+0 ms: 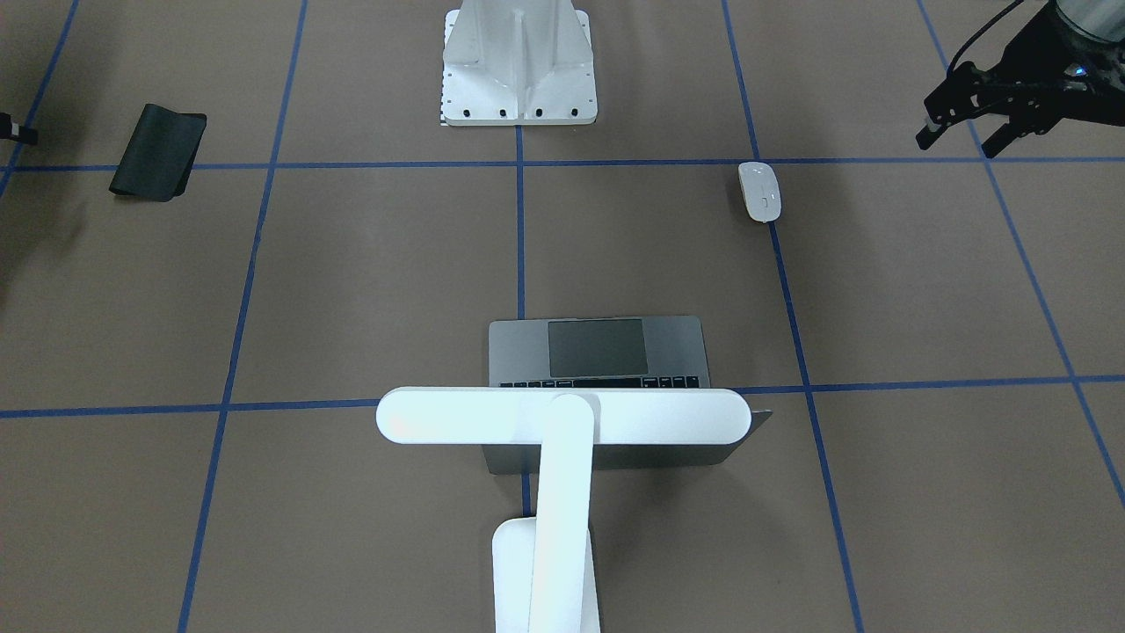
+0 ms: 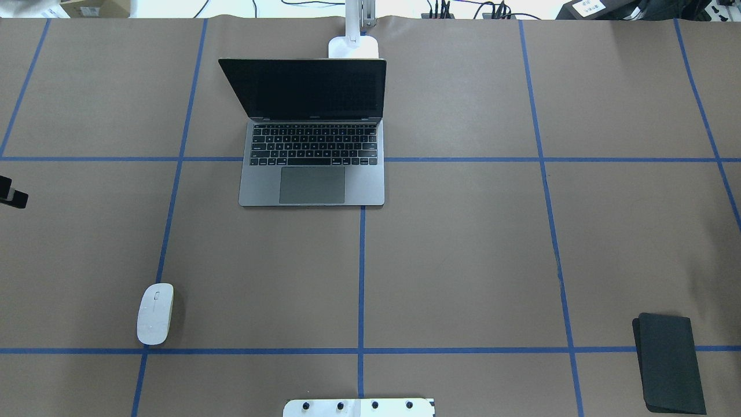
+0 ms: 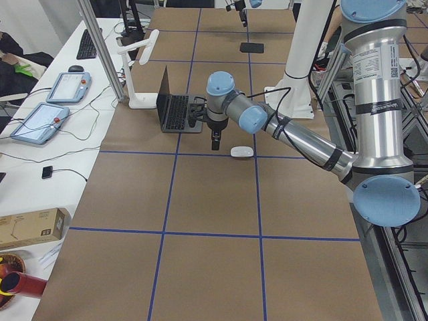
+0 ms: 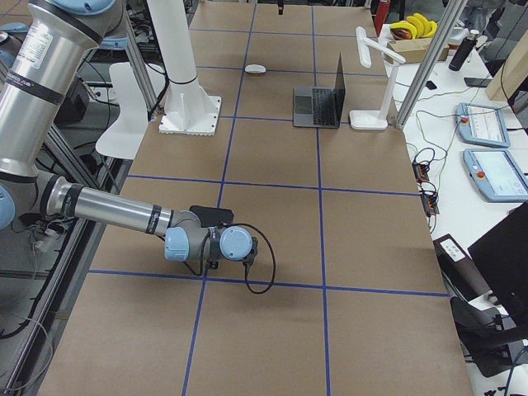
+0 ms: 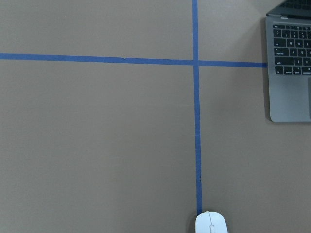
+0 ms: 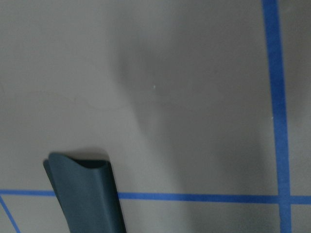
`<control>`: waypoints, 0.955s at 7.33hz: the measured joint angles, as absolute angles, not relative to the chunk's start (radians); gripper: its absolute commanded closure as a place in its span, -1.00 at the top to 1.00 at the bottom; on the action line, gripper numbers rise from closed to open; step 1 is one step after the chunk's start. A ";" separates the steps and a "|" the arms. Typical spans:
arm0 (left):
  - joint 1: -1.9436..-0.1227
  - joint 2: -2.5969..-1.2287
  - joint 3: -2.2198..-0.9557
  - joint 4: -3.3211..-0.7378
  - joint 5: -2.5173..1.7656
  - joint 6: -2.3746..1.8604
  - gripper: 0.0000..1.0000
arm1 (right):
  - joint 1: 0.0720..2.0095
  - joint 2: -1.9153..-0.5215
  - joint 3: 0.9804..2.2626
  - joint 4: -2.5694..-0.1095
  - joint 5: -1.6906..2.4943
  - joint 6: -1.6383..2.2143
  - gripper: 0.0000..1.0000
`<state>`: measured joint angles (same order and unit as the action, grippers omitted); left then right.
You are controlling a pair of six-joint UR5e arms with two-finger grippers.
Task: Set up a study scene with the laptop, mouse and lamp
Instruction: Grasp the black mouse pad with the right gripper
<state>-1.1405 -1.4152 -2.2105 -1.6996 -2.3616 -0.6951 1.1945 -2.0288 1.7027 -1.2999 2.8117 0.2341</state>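
The laptop [image 2: 312,145] stands open at the far middle of the table, screen dark. It also shows in the front view [image 1: 598,352]. The lamp [image 1: 562,418] stands behind it, its light bar over the lid and its base [image 2: 353,47] on the table. The white mouse [image 2: 155,313] lies at the near left on a blue line, also in the left wrist view [image 5: 210,224]. My left gripper [image 1: 965,136] is open and empty, raised left of the mouse. Of my right gripper only a tip [image 1: 18,132] shows beside the black mat [image 2: 668,362]; I cannot tell its state.
The white ribbed mount [image 1: 518,66] stands at the robot's side in the middle. The black mat is folded over at one edge [image 6: 87,194]. Blue tape lines cross the brown table [image 2: 463,260]. Tablets and cables lie on a side bench [image 4: 487,148].
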 measured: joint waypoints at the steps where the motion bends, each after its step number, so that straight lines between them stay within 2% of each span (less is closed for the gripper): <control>1: -1.144 -1.410 -2.210 -1.701 -2.367 -0.685 0.98 | 1.175 -2.035 1.703 -1.288 2.859 0.223 0.96; 7: -1.161 -1.383 -2.212 -1.712 -2.373 -0.635 0.98 | 1.035 -1.988 1.710 -1.282 2.929 0.228 0.98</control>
